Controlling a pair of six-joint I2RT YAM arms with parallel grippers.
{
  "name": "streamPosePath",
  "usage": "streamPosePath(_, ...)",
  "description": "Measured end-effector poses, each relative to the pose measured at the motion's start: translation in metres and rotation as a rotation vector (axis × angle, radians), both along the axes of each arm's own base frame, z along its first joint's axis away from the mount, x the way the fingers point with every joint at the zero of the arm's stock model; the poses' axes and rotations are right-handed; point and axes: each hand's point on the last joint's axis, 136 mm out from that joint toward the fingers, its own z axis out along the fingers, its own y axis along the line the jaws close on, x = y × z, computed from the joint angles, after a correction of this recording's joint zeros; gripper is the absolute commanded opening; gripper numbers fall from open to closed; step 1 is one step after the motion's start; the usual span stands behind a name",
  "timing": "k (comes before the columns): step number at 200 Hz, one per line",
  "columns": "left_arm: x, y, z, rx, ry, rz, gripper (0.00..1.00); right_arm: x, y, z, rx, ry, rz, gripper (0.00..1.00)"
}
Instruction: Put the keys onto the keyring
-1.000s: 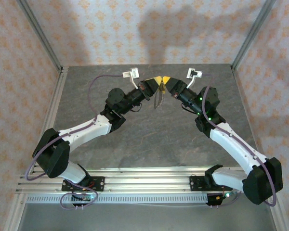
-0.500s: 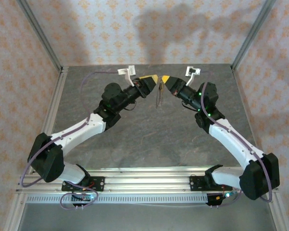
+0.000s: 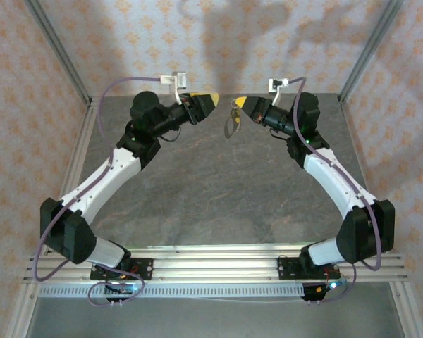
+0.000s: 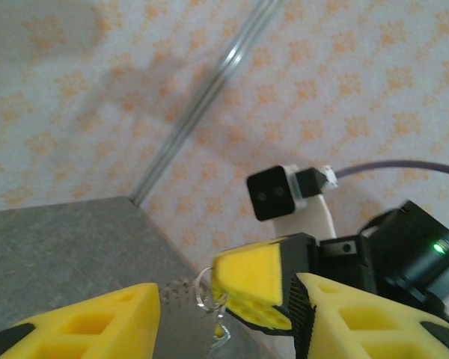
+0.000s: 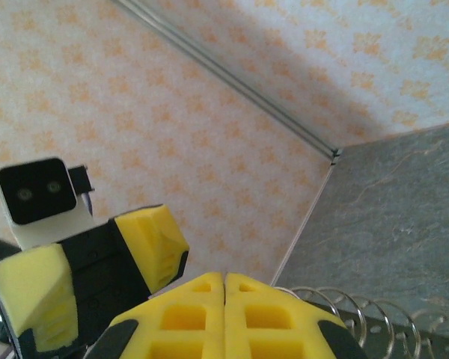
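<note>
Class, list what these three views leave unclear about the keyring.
- Top view: the keyring hangs from the right gripper; it is too small to tell what is threaded on it.
- Left wrist view: its lower part runs off the bottom edge.
- Right wrist view: the grip point is hidden behind the shut jaws.

Soft, even light is filling the cell, and it seems to be coming from the near side. The arms are throwing broad grey shadows up the patterned back wall (image 3: 211,28). The grey table (image 3: 218,190) is lying matte and evenly lit. In the left wrist view, the left gripper's yellow fingers (image 4: 82,321) are blurring close to the lens, while a green lamp (image 4: 436,246) is glowing sharply.
</note>
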Motion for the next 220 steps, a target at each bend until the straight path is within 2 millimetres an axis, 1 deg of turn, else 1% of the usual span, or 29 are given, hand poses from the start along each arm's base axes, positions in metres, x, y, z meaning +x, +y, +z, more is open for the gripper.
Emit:
streamPosePath(22,0.006,-0.009,-0.009,0.035,0.032,-0.080,0.48,0.006,0.004,-0.009,-0.014,0.020,0.056,0.00)
streamPosePath(56,0.010,-0.024,-0.033,0.090,0.097,-0.183,0.43,0.010,0.008,-0.024,-0.029,0.063,0.110,0.00)
streamPosePath(82,0.011,-0.031,-0.046,0.108,0.136,-0.232,0.41,0.008,0.009,-0.027,-0.031,0.073,0.126,0.00)
streamPosePath(188,0.016,-0.037,-0.061,0.111,0.175,-0.268,0.39,0.008,0.009,-0.026,-0.030,0.072,0.126,0.00)
streamPosePath(205,0.017,-0.038,-0.062,0.103,0.186,-0.269,0.36,0.008,0.009,-0.026,-0.030,0.072,0.126,0.00)
streamPosePath(220,0.017,-0.038,-0.060,0.093,0.185,-0.270,0.29,0.008,0.009,-0.026,-0.030,0.071,0.126,0.00)
